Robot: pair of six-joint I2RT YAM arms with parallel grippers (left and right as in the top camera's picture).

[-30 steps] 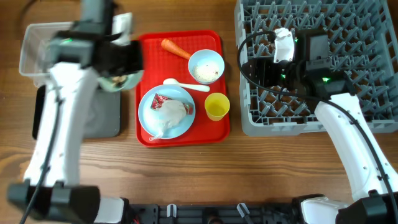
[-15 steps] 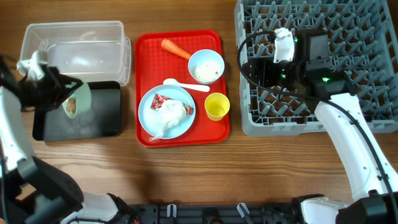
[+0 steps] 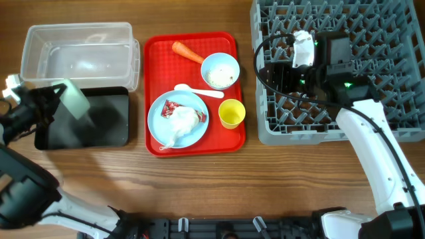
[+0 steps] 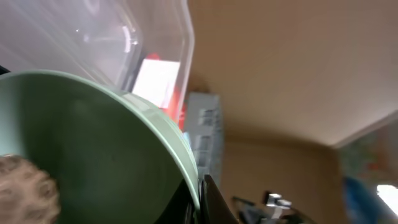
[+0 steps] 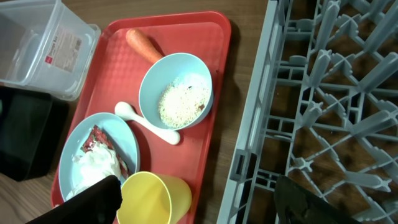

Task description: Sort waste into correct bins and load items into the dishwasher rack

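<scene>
Left tool (image 3: 54, 101) pinches tilted bowl (image 3: 74, 99) over black tray (image 3: 109, 123), scraps (image 4: 25, 193) seemingly inside: tip further; right tool (image 5: 202, 202) spread.

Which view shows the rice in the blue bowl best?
The right wrist view: the rice is near and its grains are visible. The overhead view shows only a small pale patch in the bowl. The left wrist view misses it.

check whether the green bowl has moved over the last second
Yes. The green bowl has moved left, from beside the left edge of the red tray to over the left part of the black tray.
</scene>
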